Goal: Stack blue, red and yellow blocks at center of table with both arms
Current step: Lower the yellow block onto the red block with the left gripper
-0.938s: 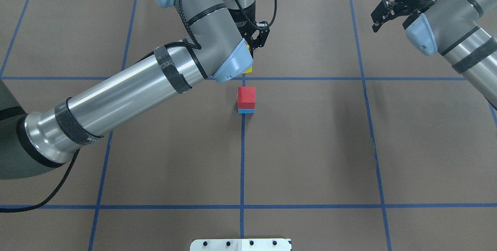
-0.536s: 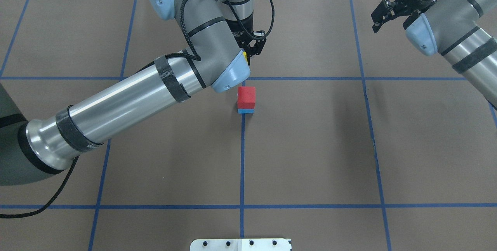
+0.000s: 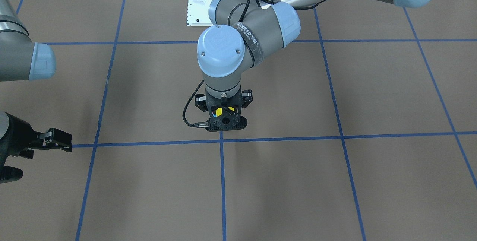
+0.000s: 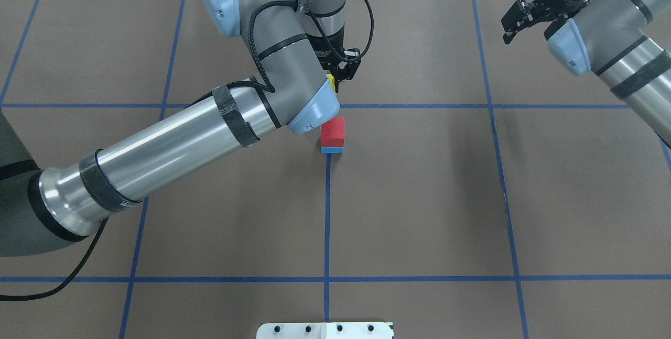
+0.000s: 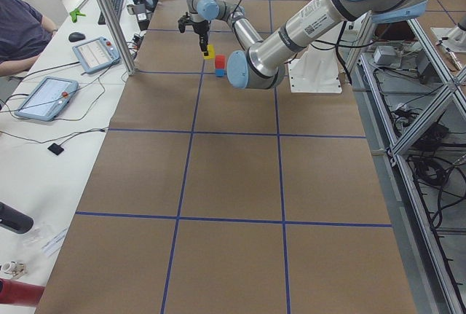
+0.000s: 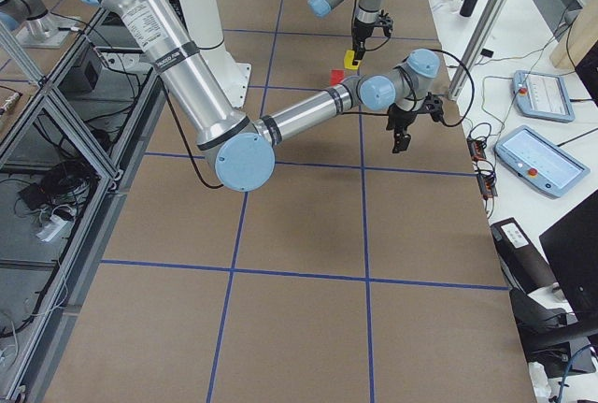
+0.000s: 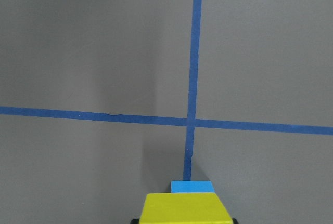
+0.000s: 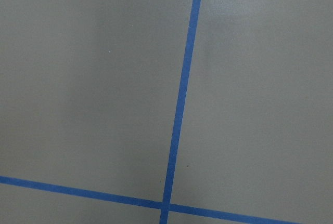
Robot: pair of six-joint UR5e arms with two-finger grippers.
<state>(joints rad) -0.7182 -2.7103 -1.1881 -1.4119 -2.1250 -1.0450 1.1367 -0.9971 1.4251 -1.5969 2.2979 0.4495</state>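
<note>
A red block (image 4: 333, 128) sits on a blue block (image 4: 332, 149) at the table's centre cross of blue tape. My left gripper (image 4: 338, 80) is shut on a yellow block (image 4: 329, 81) and holds it in the air just beyond the stack. The front view shows the yellow block (image 3: 219, 111) between the left gripper's (image 3: 223, 116) fingers. In the left wrist view the yellow block (image 7: 184, 209) fills the bottom edge with the blue block (image 7: 192, 186) just past it; the red block is hidden there. My right gripper (image 4: 527, 22) is open and empty at the far right.
Blue tape lines (image 4: 419, 106) divide the brown table cover into squares. The robot's white base plate (image 4: 325, 330) lies at the near edge. The right wrist view shows only table cover and tape (image 8: 179, 104).
My left gripper has lowered the yellow block in the air and drawn it slightly left and toward the stack. The right arm and the red-on-blue stack have not moved.
</note>
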